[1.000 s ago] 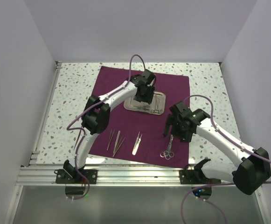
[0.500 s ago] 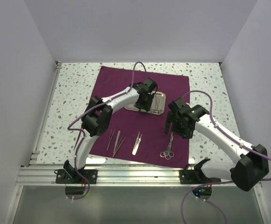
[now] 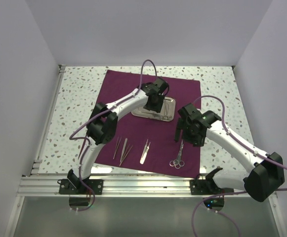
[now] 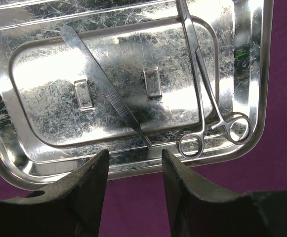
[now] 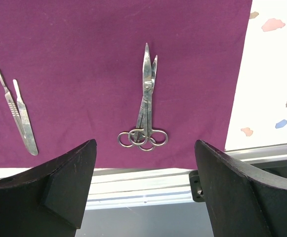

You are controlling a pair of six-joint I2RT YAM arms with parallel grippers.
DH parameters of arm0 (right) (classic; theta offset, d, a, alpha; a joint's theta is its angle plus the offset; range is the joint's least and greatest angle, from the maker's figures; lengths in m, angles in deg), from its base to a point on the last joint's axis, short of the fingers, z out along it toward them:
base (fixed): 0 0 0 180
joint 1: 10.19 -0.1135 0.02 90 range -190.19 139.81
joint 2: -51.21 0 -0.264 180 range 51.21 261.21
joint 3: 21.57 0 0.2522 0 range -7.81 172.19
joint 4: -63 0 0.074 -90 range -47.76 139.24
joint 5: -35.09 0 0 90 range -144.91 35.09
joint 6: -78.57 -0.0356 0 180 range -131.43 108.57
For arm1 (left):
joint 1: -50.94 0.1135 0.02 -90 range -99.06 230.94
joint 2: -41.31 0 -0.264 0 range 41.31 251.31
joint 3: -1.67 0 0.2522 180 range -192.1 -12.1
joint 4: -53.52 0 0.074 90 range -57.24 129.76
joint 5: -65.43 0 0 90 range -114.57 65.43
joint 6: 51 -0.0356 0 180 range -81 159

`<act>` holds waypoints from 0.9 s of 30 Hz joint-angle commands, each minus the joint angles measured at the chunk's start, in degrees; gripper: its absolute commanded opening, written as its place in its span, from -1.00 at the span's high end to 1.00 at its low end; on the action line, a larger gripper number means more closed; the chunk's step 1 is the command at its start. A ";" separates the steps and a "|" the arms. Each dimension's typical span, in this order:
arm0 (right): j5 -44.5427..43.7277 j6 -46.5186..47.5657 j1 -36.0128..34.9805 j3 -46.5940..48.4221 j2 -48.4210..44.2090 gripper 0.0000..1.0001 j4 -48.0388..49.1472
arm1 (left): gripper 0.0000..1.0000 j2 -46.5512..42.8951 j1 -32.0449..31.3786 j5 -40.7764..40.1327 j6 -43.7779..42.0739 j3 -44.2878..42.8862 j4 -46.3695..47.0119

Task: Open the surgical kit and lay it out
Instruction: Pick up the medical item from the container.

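**Left gripper** (image 4: pixel 133 165), jaws part-spread and empty, hangs over the near rim of the steel tray (image 4: pixel 260 98). A flat ribbed handle (image 4: pixel 103 89) lies just ahead of its fingertips, and the ring-handled forceps (image 4: pixel 207 94) lie ahead, on the side of its right-hand finger. Both look light, rigid and slippery, and they sit flush on polished metal. The ribbed section or the ring loops likely give the surest pinch. **Right gripper** (image 5: pixel 145 148), jaws wide and empty, hovers above the scissors (image 5: pixel 146 94) on the maroon cloth wrap (image 5: pixel 74 49).

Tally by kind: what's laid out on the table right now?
purple cloth: 1
steel tray: 1
straight instruments (tweezers, flat handles): 6, one in tray
ring-handled instruments: 3, one in tray, two seemingly overlapped on cloth
Total: 11
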 commanded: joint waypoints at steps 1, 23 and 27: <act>-2.50 0.95 -0.08 3.21 0.45 -0.68 -1.53 | -0.01 0.47 -0.04 -0.92 1.24 -1.07 -1.29; -2.33 3.06 0.89 3.03 0.71 -0.65 -0.92 | 0.13 5.74 -0.04 -5.39 1.86 -0.01 -2.42; -2.15 3.50 1.42 3.04 0.98 -0.64 -0.66 | 0.28 4.43 0.23 -5.49 2.03 3.76 -1.55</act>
